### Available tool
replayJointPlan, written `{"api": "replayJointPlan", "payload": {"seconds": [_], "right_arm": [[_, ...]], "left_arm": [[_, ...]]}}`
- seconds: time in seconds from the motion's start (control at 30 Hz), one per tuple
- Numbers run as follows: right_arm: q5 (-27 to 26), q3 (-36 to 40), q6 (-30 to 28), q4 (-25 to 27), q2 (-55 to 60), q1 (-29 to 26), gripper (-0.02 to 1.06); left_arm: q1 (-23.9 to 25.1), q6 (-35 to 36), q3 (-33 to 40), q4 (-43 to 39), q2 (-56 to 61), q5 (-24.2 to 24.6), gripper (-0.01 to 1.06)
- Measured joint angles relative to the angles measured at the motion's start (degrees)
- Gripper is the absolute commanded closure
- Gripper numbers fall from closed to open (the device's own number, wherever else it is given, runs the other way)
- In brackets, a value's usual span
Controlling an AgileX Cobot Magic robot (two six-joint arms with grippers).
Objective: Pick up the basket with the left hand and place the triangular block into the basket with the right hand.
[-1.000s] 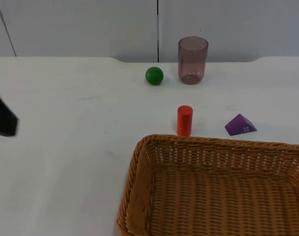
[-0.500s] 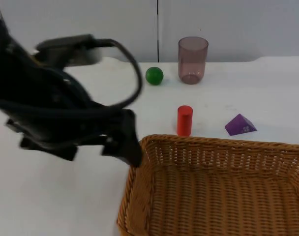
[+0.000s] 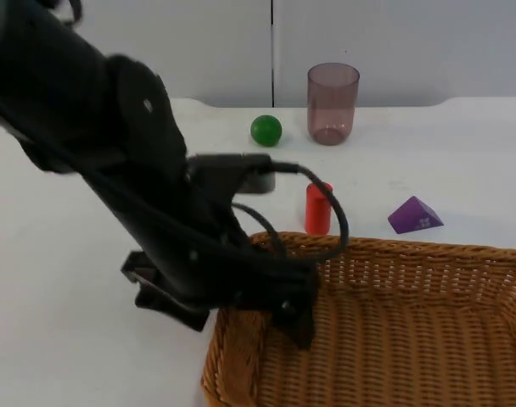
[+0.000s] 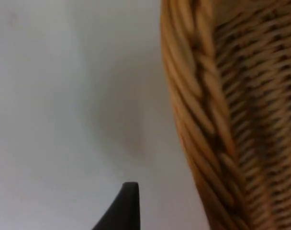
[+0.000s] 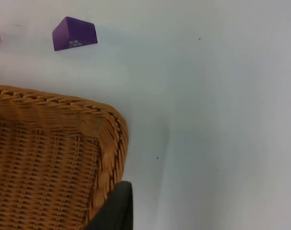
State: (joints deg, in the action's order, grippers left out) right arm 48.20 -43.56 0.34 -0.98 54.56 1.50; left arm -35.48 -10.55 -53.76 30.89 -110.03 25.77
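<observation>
- Since half a second ago the left arm has been swung further across the table (image 3: pixel 88 339) and lowered, so that the left gripper (image 3: pixel 271 315) is now seen at the left rim of the basket (image 3: pixel 394 339); a second ago only a sliver of that arm was in the top view.
- One black finger (image 3: pixel 300 326) is seen hanging inside the basket just past the left rim. In the left wrist view the braided rim (image 4: pixel 193 120) runs close beside the fingertip (image 4: pixel 124 206), with bare table on the other side of it.
- It is judged that the rim is being straddled for a pinch. The fingers are still spread, not yet closed on the wicker.
- No shift of the basket is noted across the three top views; it still rests flat on the table, so the lift is taken as not yet begun.
- Triangular block (image 3: pixel 414 215): purple, unmoved, lying on the table just behind the basket's far rim, right of the red cylinder (image 3: pixel 318 208). It is also seen in the right wrist view (image 5: pixel 74 33), well apart from the basket corner.
- Right gripper (image 5: pixel 114 211): waiting above the basket's right corner; finger state cannot be told.
- Green ball (image 3: pixel 266 131) and tinted cup (image 3: pixel 333 103) stand unchanged at the back of the table.
</observation>
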Motion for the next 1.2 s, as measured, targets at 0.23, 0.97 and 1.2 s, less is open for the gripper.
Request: {"api": "replayJointPlan", "payload": {"seconds": [0.23, 0.97, 1.2], "right_arm": [[0.0, 0.0, 0.0, 0.0, 0.0, 0.0, -0.01], [-0.1, 0.0, 0.1, 0.0, 0.0, 0.0, -0.01], [-0.1, 0.0, 0.1, 0.0, 0.0, 0.0, -0.01]], "left_arm": [[-0.3, 0.0, -0.1, 2.7, -4.7, -2.8, 0.24], [4.4, -0.7, -0.1, 3.6, 2.4, 8.0, 1.05], [11.4, -3.5, 0.0, 3.3, 12.4, 15.2, 1.05]]}}
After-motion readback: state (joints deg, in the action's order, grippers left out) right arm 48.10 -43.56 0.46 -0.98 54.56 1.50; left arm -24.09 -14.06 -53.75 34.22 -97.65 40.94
